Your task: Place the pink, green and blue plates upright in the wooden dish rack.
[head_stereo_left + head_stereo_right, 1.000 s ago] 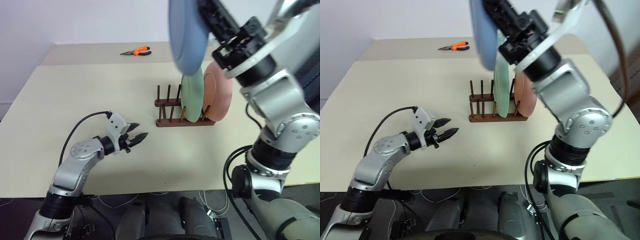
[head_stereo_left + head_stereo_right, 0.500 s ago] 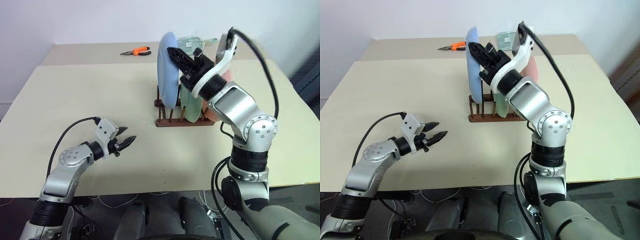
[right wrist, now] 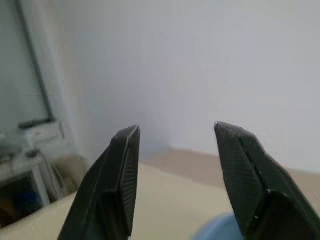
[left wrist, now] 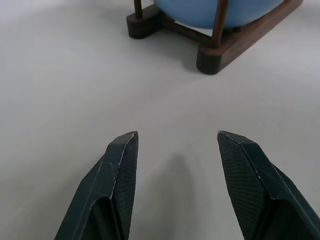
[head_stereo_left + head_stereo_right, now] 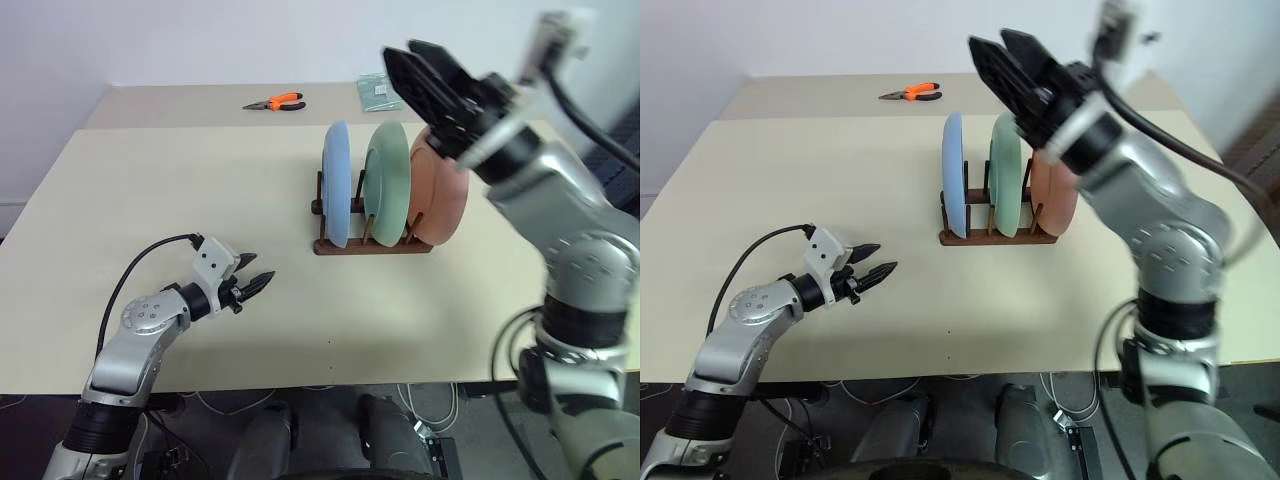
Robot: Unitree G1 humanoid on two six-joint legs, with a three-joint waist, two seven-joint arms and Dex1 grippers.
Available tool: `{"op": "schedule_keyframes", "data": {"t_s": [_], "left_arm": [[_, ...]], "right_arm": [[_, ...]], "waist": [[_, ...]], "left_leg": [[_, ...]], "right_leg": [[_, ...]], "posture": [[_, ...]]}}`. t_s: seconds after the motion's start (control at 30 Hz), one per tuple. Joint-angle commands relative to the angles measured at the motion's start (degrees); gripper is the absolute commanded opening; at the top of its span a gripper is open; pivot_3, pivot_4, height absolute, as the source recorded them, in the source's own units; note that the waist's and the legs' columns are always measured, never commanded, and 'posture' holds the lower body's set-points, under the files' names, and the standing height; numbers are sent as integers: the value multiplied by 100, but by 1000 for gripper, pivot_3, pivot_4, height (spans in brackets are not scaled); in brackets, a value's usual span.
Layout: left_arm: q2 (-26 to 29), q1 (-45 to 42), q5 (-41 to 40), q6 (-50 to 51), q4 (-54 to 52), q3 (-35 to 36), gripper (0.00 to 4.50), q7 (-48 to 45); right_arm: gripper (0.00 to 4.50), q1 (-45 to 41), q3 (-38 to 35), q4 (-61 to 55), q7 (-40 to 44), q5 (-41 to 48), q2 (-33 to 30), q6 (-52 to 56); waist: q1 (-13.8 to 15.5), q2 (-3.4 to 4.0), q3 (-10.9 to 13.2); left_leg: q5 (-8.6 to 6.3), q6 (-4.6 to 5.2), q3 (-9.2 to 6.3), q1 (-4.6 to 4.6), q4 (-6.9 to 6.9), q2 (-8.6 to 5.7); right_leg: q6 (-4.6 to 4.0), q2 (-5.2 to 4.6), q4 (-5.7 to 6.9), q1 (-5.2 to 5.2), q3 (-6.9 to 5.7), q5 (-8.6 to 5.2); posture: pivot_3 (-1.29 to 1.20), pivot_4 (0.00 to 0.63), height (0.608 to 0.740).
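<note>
Here, from the head, we see the blue plate (image 5: 336,185), green plate (image 5: 387,181) and pink plate (image 5: 441,192) upright in the wooden dish rack (image 5: 368,243), our right gripper (image 5: 425,73) above it, spread and empty. At our left wrist, the left gripper (image 4: 176,142) is spread before the rack; at our right wrist, the fingers (image 3: 122,165) stand apart.

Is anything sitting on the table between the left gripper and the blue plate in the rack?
Nothing visible. The left gripper hovers with jaws open, and bare table runs from it to the wooden dish rack, where the blue plate stands upright in the slot nearest it.
</note>
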Motion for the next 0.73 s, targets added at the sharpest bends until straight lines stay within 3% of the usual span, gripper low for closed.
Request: {"op": "schedule_keyframes", "data": {"t_s": [0.03, 0.13, 0.27, 0.43, 0.73], "left_arm": [[-39, -71, 220, -345, 195, 197, 2570, 232], [-223, -259, 322, -582, 592, 354, 2570, 550], [-260, -355, 336, -789, 924, 490, 2570, 580], [-219, -209, 256, -680, 667, 519, 2570, 519], [56, 337, 172, -320, 40, 537, 2570, 251]], "right_arm": [[2358, 1101, -1049, -57, 720, -506, -739, -26], [2358, 2591, -1435, 13, 1485, -1419, -1237, -283], [2358, 3994, -899, 374, 2023, -3093, -1492, -1120], [2358, 3848, -530, 1253, 2122, -3900, -1298, -1766], [2358, 3019, -5, 2310, 2407, -4447, -923, -2321]], "waist": [[51, 3, 2], [71, 5, 0], [42, 8, -4], [26, 8, -3], [77, 11, 3]], "left_leg": [[-1, 1, 9, 0, 3, -2], [0, 1, 22, 4, 8, 2], [0, 0, 30, 12, 9, 6], [-1, -1, 41, 11, 11, 5], [-1, -1, 34, 5, 18, 4]], "right_leg": [[-9, -3, 0, 0, 5, -6], [-12, -4, 4, -2, 11, -13], [-1, -3, 8, 2, 12, -21], [0, -5, 7, -1, 22, -19], [-4, -5, 6, -1, 21, -19]], "posture": [[0, 150, 740], [0, 150, 740], [0, 150, 740], [0, 150, 740], [0, 150, 740]]}}
